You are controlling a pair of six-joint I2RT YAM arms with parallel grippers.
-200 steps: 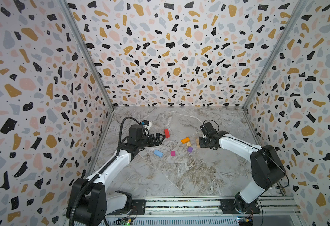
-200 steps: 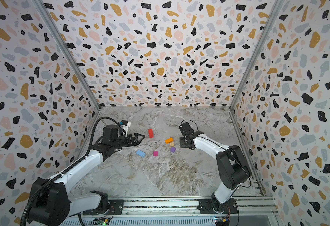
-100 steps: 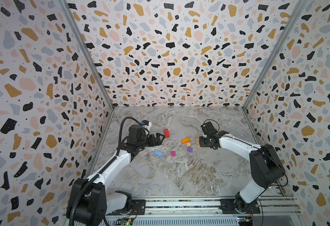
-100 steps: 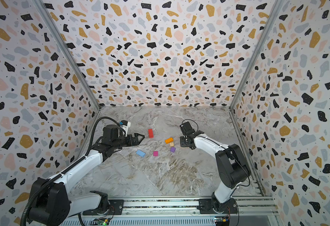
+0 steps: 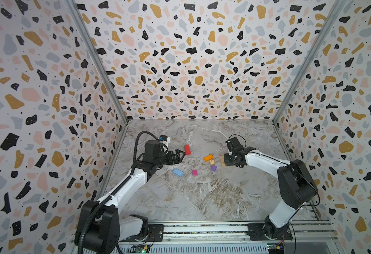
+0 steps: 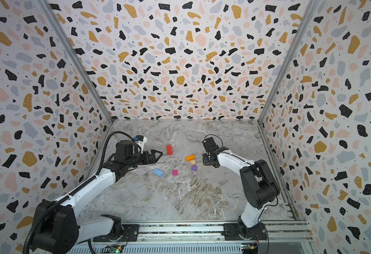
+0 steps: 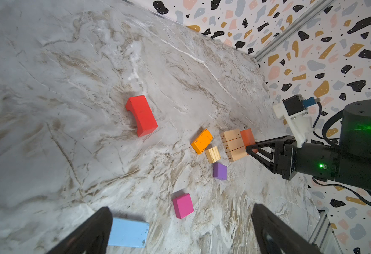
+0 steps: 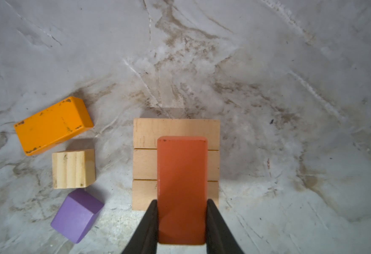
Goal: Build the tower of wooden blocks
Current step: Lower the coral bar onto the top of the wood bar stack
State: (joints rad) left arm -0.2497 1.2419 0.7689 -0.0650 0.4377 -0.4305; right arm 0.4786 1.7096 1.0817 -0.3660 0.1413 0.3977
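Three tan bars point(image 8: 145, 134) lie side by side as the tower's base, also seen in a top view point(image 5: 222, 160). My right gripper point(image 8: 182, 201) is shut on a dark orange bar point(image 8: 182, 171), held crosswise over the tan bars; whether it touches them I cannot tell. Loose wood blocks lie to the left: an orange bar point(image 8: 52, 125), a tan cube point(image 8: 73, 168), a purple cube point(image 8: 76, 216), a magenta block point(image 7: 182, 205), a light blue bar point(image 7: 128, 232) and a red arch point(image 7: 141, 114). My left gripper point(image 5: 181, 154) stands open and empty beside the red arch.
The marble floor point(image 5: 202, 198) is boxed in by speckled walls on three sides. The right arm's white link point(image 5: 265, 160) stretches from the right wall side toward the tan bars. A metal rail point(image 5: 202, 231) runs along the front edge.
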